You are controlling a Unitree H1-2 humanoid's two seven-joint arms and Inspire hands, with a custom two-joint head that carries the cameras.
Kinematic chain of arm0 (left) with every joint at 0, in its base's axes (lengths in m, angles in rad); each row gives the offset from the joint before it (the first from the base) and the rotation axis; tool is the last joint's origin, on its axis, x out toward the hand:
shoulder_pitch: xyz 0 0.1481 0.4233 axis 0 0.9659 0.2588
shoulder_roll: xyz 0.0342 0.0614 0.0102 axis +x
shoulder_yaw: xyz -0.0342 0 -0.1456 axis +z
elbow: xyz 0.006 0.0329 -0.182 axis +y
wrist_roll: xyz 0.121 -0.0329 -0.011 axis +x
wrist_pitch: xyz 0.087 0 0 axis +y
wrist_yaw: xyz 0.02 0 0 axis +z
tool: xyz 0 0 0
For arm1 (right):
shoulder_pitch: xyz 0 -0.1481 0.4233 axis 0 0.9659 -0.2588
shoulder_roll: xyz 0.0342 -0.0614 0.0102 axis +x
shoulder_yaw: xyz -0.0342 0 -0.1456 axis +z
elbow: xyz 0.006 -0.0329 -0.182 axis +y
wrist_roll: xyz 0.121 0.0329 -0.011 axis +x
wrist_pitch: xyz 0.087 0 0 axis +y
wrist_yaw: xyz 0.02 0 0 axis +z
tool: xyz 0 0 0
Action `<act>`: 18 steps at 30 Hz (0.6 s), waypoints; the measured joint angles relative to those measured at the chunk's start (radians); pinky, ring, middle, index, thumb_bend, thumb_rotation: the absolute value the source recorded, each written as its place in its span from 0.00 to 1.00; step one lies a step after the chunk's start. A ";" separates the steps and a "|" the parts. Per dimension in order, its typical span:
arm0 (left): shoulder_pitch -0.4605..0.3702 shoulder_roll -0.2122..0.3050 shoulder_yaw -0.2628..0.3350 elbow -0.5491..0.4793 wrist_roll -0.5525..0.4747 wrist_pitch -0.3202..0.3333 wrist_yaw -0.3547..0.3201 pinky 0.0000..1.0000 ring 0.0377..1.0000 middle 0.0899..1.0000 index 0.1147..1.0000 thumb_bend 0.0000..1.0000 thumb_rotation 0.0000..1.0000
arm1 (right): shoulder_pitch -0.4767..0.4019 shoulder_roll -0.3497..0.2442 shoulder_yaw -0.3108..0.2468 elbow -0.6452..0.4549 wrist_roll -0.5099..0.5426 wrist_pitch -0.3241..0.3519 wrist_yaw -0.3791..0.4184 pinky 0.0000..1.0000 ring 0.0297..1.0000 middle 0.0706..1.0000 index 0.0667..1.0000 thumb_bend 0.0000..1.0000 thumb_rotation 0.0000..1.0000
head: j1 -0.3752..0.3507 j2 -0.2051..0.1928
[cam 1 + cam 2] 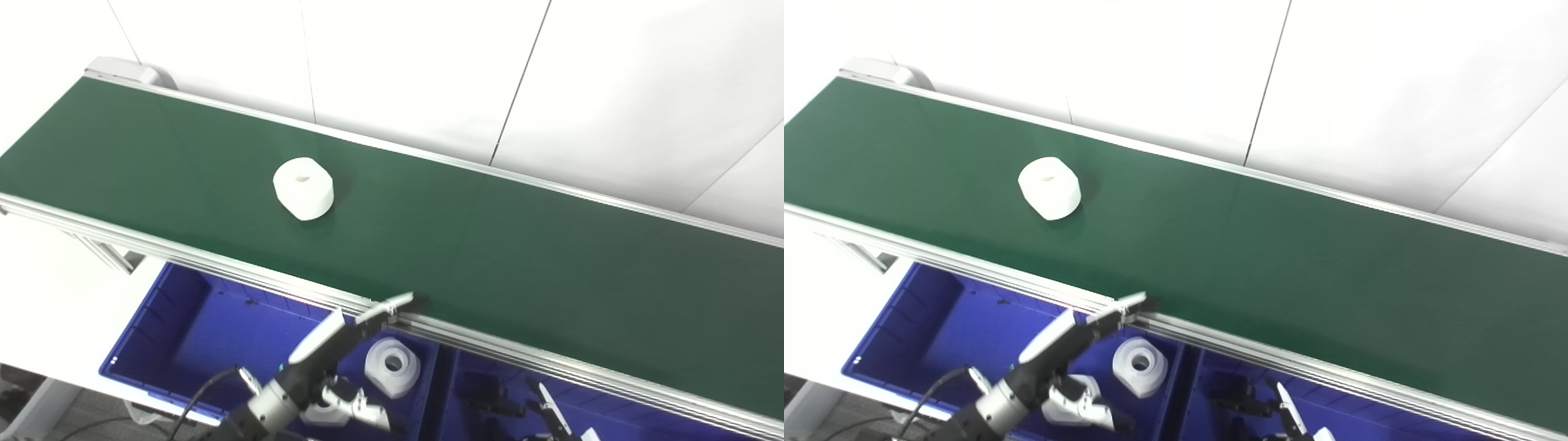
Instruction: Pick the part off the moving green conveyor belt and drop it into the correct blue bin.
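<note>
A white cylindrical part (303, 188) with a small hole on top stands on the green conveyor belt (490, 245), toward its left half. My left hand (324, 350) is over the left blue bin (177, 318), well below and to the right of the part. Its fingers are spread and it holds nothing. One long finger reaches up to the belt's near rail (401, 301). Only the fingertips (549, 411) of my right hand show at the bottom edge, over the right blue bin (471, 373). The right hand's pose is hidden.
A white part with a hole (392, 365) lies in the left bin, next to my left hand. The belt's aluminium near rail (184, 251) runs between the bins and the belt. A white wall stands behind the belt.
</note>
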 measured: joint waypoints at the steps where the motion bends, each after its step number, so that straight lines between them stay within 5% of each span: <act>1: -0.008 -0.003 0.012 -0.017 0.016 0.000 0.001 0.78 0.84 0.86 0.87 0.85 0.26 | 0.000 -0.001 -0.001 0.000 0.000 0.000 0.000 0.64 0.93 1.00 1.00 0.90 0.30 | 0.000 0.000; 10: -0.126 0.018 0.105 -0.100 0.111 0.022 -0.059 0.84 0.89 0.93 0.90 0.75 0.20 | -0.009 -0.001 -0.003 0.000 -0.006 0.000 0.004 0.68 0.93 1.00 1.00 0.91 0.29 | -0.034 0.012; 18: -0.259 0.093 0.177 -0.125 0.162 0.167 -0.169 0.79 0.88 0.94 0.92 0.70 0.10 | -0.019 0.000 -0.004 0.005 -0.022 -0.007 -0.003 0.75 0.94 1.00 1.00 0.90 0.25 | -0.037 0.017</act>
